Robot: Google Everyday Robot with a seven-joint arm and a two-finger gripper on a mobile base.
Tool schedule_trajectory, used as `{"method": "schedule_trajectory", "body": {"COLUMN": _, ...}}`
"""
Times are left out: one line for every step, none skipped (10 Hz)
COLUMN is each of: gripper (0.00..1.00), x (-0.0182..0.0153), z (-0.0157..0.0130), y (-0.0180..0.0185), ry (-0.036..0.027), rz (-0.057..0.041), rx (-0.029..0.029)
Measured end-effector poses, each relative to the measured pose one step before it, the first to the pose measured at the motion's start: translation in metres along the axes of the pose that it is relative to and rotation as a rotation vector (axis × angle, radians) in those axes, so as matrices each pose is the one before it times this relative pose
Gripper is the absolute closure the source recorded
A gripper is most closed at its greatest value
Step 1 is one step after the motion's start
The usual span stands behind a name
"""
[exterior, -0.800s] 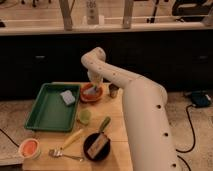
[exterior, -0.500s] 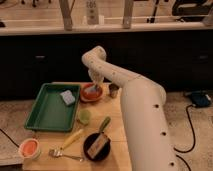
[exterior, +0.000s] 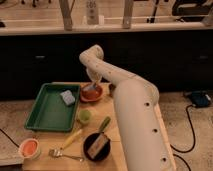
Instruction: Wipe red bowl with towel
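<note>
- Surface: light wooden table (exterior: 102,107), centre to lower left of frame. Floor around it is pale and speckled.
- Room: dark, low wall or cabinet front runs across the middle of the frame. A pale ledge tops it, with upright metal posts (exterior: 65,15) rising from it. Dark chair shapes sit beyond, along the top edge.
- Right side: black cable (exterior: 191,127) loops over the floor, and a small blue object (exterior: 198,98) lies at its upper end.
- Arm: 1 white arm (exterior: 135,120) fills the lower right, climbs to an elbow at upper centre, then bends down.
- Gripper (exterior: 93,86): pointed down into the red bowl (exterior: 91,94), just above centre of frame. It is closed.
- Red bowl: on the table's far edge, just right of the green tray (exterior: 37,107).
- Towel (exterior: 89,90): a grey-blue patch inside the red bowl, right under the gripper. Contact between the 2 cannot be confirmed.
- Tray: holds 1 light-blue sponge pad (exterior: 67,97) near its upper right corner.
- Below the bowl: small green cup (exterior: 84,116).
- Lower centre: black pan (exterior: 96,147) with a green handle pointing up-right and a brownish item inside.
- Left of the pan: yellow-handled utensil (exterior: 71,139) lying diagonally, and a metal fork (exterior: 65,154).
- Lower left: small pale-rimmed bowl (exterior: 29,148) with a salmon inside, well apart from the red bowl.
</note>
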Motion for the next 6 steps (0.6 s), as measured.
{"method": "schedule_trajectory", "body": {"gripper": 1.0, "x": -0.01156, "z": 0.00083, "y": -0.01091, "ry": -0.01072, "rz": -0.04535, "rx": 0.00751}}
{"method": "schedule_trajectory", "body": {"gripper": 1.0, "x": -0.01109, "z": 0.00067, "y": -0.00688, "ry": -0.01221, "rz": -0.04056, "rx": 0.00627}}
{"method": "schedule_trajectory", "body": {"gripper": 1.0, "x": -0.01367, "z": 0.00098, "y": 0.00036, "ry": -0.01227, "rz": -0.04666, "rx": -0.00098}}
{"method": "schedule_trajectory", "body": {"gripper": 1.0, "x": -0.01056, "z": 0.00101, "y": 0.00499, "ry": -0.00964, "rz": -0.03117, "rx": -0.00545}}
{"method": "schedule_trajectory", "body": {"gripper": 1.0, "x": -0.00704, "z": 0.00079, "y": 0.00638, "ry": -0.00778, "rz": -0.01708, "rx": -0.0064}}
{"method": "schedule_trajectory", "body": {"gripper": 1.0, "x": -0.00129, "z": 0.00042, "y": 0.01422, "ry": -0.00311, "rz": -0.00188, "rx": -0.01117}}
